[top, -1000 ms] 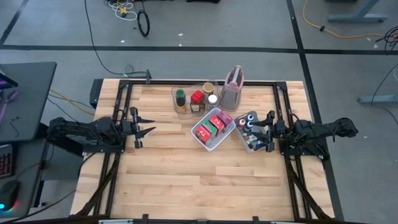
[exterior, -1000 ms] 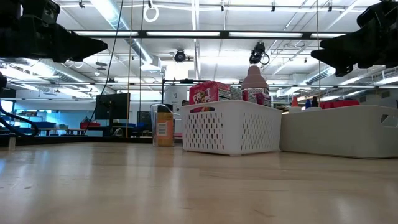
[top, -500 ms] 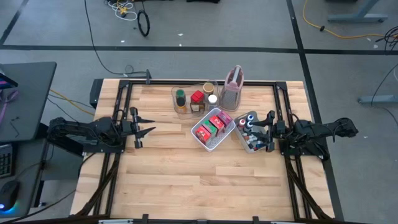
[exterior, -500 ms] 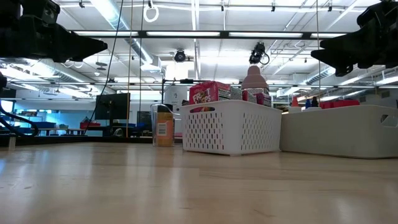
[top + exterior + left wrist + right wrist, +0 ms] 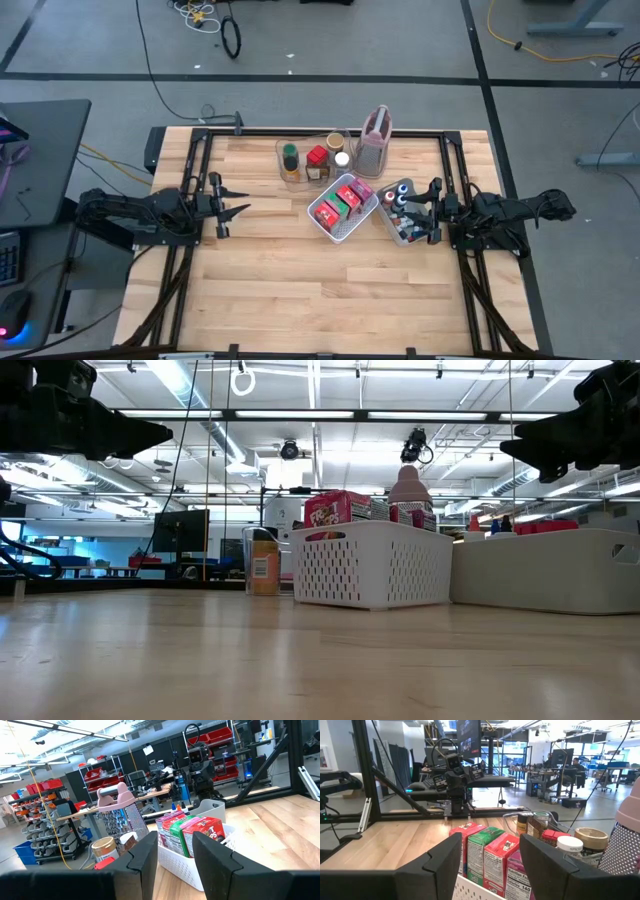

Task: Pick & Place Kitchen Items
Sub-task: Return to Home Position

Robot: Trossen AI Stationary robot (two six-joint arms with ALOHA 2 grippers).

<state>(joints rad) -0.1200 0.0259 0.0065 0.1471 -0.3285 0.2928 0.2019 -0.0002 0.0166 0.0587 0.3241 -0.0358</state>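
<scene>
Lower half of the high view: plain wood tabletop (image 5: pixel 320 300). Mid-frame left, your left pincer (image 5: pixel 238 203) hovers above the wood with its fingers apart. Mid-frame right, your right pincer (image 5: pixel 410 212) hangs over the grey tray (image 5: pixel 387 222) of small bottles (image 5: pixel 400 190), fingers likewise apart. The wrist views confirm a gap on both.

Centre of frame, between the two pincers, the white basket (image 5: pixel 335 236) holds the red and green boxes (image 5: pixel 345 200) standing upright. The tray sits just beside it on the right.

Farther back, upper centre, the clear bin (image 5: pixel 283 165) carries the spice jars (image 5: pixel 317 158). The pink-topped grater (image 5: pixel 376 135) stands just right of it, near the tabletop's far edge.
</scene>
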